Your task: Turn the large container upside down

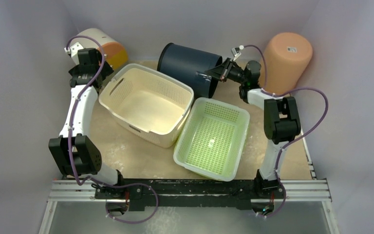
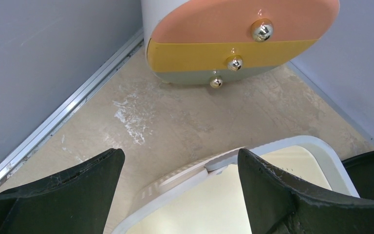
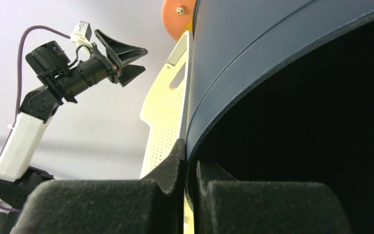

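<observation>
near right on the mottled worktop [image 1: 126, 151], a lime-green perforated tub [image 1: 212, 139]. beside it, upright at centre, a basket: cream plastic, rounded corners. over its far-left corner, left fingers [image 2: 68, 190] spread wide. farther right, right fingers [image 3: 126, 204] pinching the rim of a navy bin [image 1: 190, 68].

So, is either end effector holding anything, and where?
The right end effector pinches the dark blue bin by its rim; the left end effector is open, holding nothing.
</observation>
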You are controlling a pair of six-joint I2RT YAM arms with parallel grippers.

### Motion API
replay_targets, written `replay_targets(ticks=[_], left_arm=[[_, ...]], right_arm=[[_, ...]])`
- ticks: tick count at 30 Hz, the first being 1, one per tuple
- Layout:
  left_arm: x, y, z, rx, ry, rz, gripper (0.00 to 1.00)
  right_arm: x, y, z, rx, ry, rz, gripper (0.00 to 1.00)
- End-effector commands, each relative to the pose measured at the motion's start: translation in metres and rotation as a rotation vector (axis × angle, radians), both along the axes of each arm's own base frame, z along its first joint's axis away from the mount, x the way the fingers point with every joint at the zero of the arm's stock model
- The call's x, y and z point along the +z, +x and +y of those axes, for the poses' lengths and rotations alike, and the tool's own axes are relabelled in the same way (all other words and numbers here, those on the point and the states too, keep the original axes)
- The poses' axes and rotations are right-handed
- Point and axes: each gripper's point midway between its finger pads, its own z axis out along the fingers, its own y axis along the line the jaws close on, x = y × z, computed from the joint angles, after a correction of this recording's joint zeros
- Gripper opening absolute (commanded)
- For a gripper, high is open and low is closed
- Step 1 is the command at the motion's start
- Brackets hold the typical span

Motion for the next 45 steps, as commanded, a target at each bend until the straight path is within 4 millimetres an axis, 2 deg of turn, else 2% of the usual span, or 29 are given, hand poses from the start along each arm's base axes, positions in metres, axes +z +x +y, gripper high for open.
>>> replay_targets(ticks=[1, 6, 12, 17, 22, 29, 32, 35, 39, 41, 42, 45], left_arm=[[0.03, -0.006, 0.002, 0.002, 0.034, -0.062, 0.88], [0.03, -0.007, 0.003, 0.004, 0.04, -0.06, 0.89], [0.029, -0.006, 0.004, 0.003, 0.042, -0.055, 0.89], [0.028, -0.005, 0.005, 0.007, 0.044, -0.052, 0.89], [0.03, -0.004, 0.006, 0.016, 0.049, -0.055, 0.89], [0.027, -0.003, 0.008, 0.024, 0.055, -0.047, 0.89], [0.026, -0.002, 0.009, 0.026, 0.058, -0.043, 0.89], [0.023, -0.001, 0.01, 0.025, 0.061, -0.035, 0.89], [0.021, 0.001, 0.01, 0.026, 0.062, -0.03, 0.89], [0.02, 0.001, 0.01, 0.026, 0.062, -0.029, 0.89], [0.019, 0.001, 0.01, 0.026, 0.063, -0.026, 0.89], [0.018, 0.002, 0.011, 0.026, 0.063, -0.024, 0.89]], right_arm=[[0.007, -0.013, -0.002, 0.086, -0.006, -0.096, 0.0], [-0.013, -0.021, -0.015, 0.14, 0.07, -0.081, 0.0], [-0.04, -0.02, -0.056, 0.091, 0.181, -0.031, 0.0], [-0.06, -0.018, -0.085, 0.057, 0.156, -0.006, 0.0], [-0.077, -0.005, -0.116, -0.04, 0.115, 0.026, 0.0], [-0.119, 0.007, -0.147, -0.135, 0.023, 0.144, 0.01], [-0.129, 0.009, -0.156, -0.156, 0.001, 0.165, 0.02], [-0.126, 0.013, -0.157, -0.15, 0.001, 0.149, 0.05], [-0.108, 0.018, -0.156, -0.136, 0.007, 0.104, 0.12], [-0.094, 0.022, -0.156, -0.127, 0.012, 0.079, 0.21], [-0.087, 0.023, -0.156, -0.122, 0.015, 0.065, 0.3], [-0.064, 0.03, -0.157, -0.124, 0.028, 0.02, 0.36]])
